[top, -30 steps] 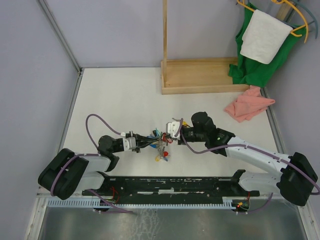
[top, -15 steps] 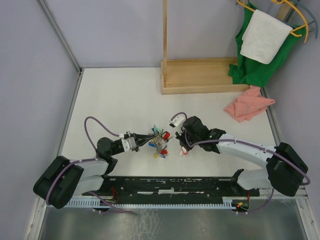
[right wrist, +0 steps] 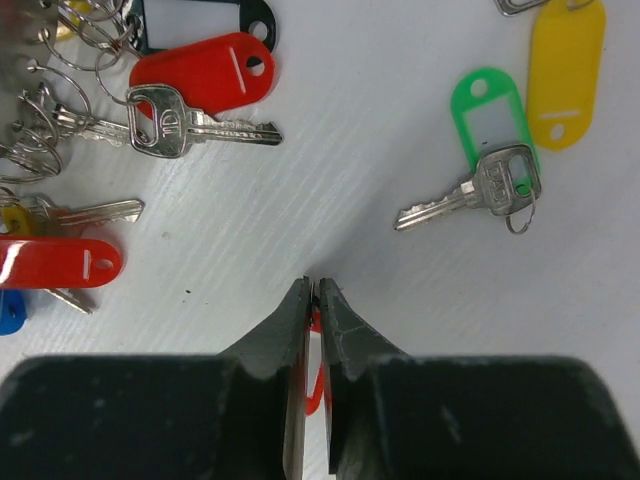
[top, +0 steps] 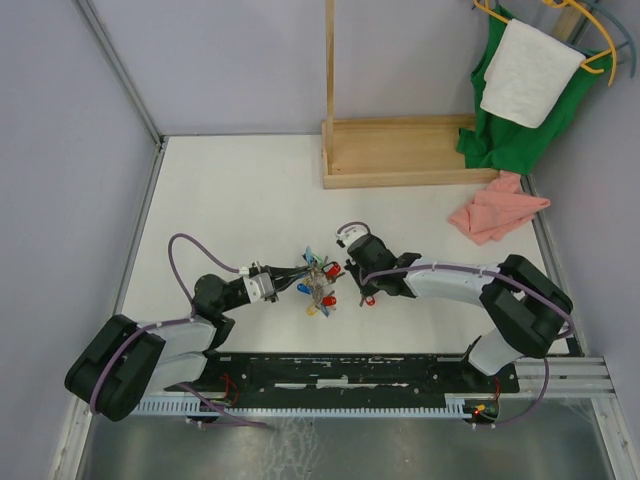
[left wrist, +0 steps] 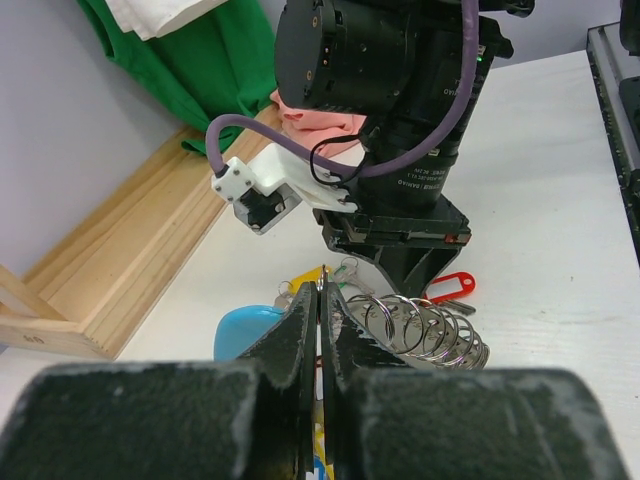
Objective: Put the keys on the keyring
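Note:
The keyring (top: 318, 290) lies mid-table with its multicoloured tags. In the left wrist view I see its light-blue band (left wrist: 245, 330) and a row of small split rings (left wrist: 425, 325). My left gripper (top: 303, 272) (left wrist: 321, 288) is shut on a thin metal part of the keyring. My right gripper (top: 360, 286) (right wrist: 316, 285) is just right of the keyring, tips down at the table, nearly shut and empty over a red tag (right wrist: 318, 380) that shows between its fingers. Loose keys lie beyond it: a red-tagged key (right wrist: 200, 70), a green-tagged key (right wrist: 495, 130) and a yellow tag (right wrist: 565, 60).
A wooden stand (top: 400, 150) sits at the back of the table. A pink cloth (top: 495, 210) lies at the right edge. A green cloth and white towel (top: 525, 70) hang at the far right. Walls close in the left side and back.
My right gripper has moved left and down beside the keyring, its arm swinging in behind it. My left gripper has stayed shut on the keyring, shifted slightly.

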{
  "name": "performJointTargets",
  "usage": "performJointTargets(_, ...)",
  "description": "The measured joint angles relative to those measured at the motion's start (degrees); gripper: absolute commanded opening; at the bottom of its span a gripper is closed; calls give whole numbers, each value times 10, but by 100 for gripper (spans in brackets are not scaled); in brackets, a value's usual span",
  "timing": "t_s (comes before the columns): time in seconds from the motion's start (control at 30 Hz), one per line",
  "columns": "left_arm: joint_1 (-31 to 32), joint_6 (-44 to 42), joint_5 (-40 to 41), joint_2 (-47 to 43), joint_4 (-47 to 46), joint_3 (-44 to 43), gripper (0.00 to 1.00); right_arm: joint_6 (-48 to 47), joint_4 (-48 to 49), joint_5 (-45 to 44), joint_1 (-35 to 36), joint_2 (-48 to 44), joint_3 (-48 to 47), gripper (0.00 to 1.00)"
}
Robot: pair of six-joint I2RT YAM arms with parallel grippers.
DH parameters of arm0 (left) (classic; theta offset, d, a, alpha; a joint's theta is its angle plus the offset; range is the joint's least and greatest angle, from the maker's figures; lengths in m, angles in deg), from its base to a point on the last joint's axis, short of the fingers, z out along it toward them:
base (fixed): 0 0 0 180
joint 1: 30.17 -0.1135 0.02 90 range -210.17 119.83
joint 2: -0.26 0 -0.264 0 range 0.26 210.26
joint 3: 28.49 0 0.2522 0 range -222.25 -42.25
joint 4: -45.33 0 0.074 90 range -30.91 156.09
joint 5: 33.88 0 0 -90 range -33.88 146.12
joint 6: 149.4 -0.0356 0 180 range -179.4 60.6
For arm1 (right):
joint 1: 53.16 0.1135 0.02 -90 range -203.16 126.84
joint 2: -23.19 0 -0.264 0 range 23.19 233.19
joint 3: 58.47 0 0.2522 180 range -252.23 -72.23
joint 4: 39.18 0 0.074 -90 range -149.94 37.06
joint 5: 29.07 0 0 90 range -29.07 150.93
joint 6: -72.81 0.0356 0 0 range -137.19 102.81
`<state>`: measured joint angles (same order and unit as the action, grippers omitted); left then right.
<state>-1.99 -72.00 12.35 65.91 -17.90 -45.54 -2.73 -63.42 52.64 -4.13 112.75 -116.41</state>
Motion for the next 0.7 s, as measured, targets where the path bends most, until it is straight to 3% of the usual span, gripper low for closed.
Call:
performJointTargets(0.27,0,0,2,0,2,2,3,25,-59,-7,0,-6,-20,37)
performJointTargets(0.7,0,0,2,0,3,2,3,81,-78,-10,4,-48,-15,29)
